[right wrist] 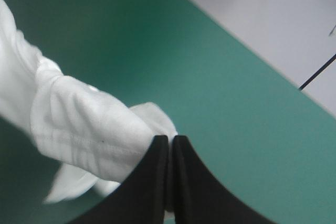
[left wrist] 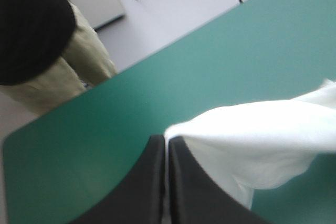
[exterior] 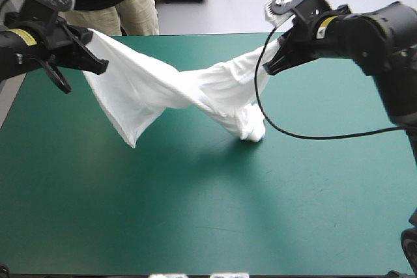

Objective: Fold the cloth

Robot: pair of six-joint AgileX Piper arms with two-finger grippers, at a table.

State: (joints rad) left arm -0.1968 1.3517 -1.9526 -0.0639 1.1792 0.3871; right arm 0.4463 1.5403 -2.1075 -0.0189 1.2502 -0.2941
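- The white T-shirt [exterior: 163, 89] hangs lifted over the teal-green counter [exterior: 195, 213], stretched sideways with both ends raised.
- It is twisted near its middle.
- A loose flap droops to a point toward the left.
- A bunched part reaches down to the counter, right of centre.

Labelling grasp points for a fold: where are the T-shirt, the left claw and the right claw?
T-shirt [exterior: 163, 89], high view, middle of its hanging span.
left claw [left wrist: 167, 141], left wrist view, between its fingertips.
right claw [right wrist: 171, 139], right wrist view, between its fingertips.
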